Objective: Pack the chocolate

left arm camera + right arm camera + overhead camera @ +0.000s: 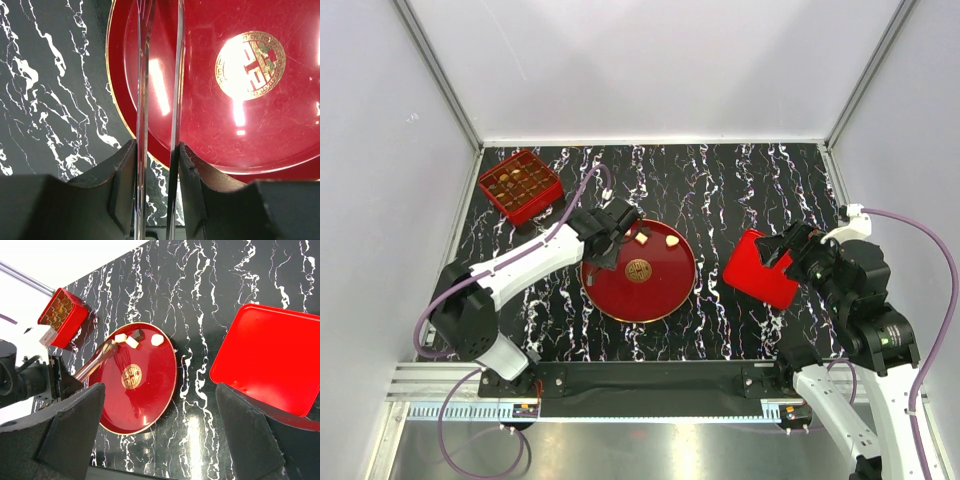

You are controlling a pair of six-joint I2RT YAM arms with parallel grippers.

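Here, left gripper [157, 155]: you are clamping it on the tongs [143, 75], with both fingers pressing the two blades, so the thin tips are doing what the broad pads could not.
Tongs' tips: they are reaching over the red plate [655, 300] beside a cream piece. Whether they are pinching it, you cannot tell from these views.
Chocolate [132, 342]: a few loose pieces are sitting near the plate's far rim, apart from the gold emblem [250, 65]. Others are lying in the compartments of the red box [502, 207] beyond the plate, where the loose ones presumably belong.
Right gripper [160, 387]: you are holding it spread wide and gripping nothing, over the red lid [270, 360], probably waiting to cover the box.
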